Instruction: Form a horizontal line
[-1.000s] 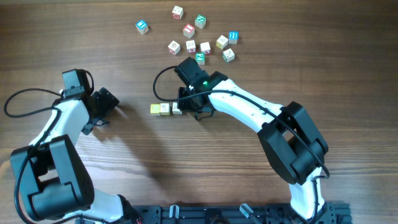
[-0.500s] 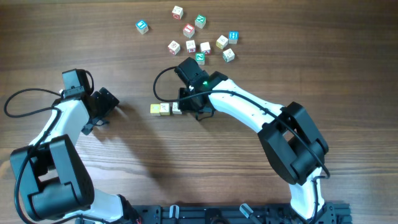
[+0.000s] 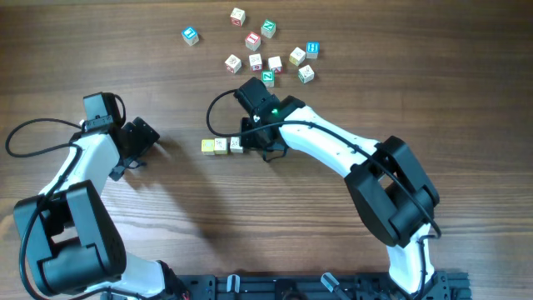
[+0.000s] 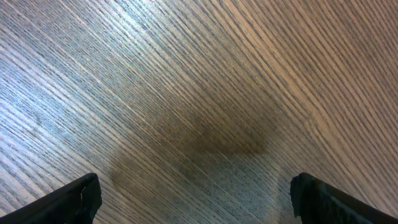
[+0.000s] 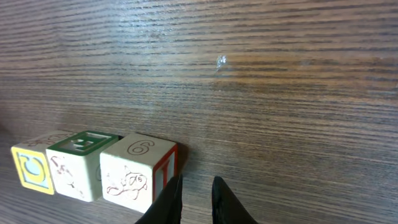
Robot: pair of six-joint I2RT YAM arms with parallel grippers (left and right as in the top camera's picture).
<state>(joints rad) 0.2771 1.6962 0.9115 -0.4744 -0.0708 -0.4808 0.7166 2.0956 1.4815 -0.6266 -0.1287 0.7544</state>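
Note:
The horizontal line (image 3: 221,145) is a short row of two touching cubes and a third a small gap to their right, left of the table's middle. In the right wrist view it reads as a yellow-faced cube (image 5: 30,168), a green-topped cube (image 5: 81,163) and a cream cube with a red-edged side (image 5: 137,171). My right gripper (image 3: 250,143) sits at the row's right end; its fingers (image 5: 196,190) are nearly shut with nothing between them, the left tip right beside the cream cube. My left gripper (image 3: 137,154) is wide open over bare wood (image 4: 196,199), far left of the row.
Several loose letter cubes lie at the back: a blue-faced one (image 3: 191,35), another blue one (image 3: 313,50), a red-faced one (image 3: 253,39), a green one (image 3: 268,27), a green one by my right arm (image 3: 267,77), and cream ones (image 3: 233,62).

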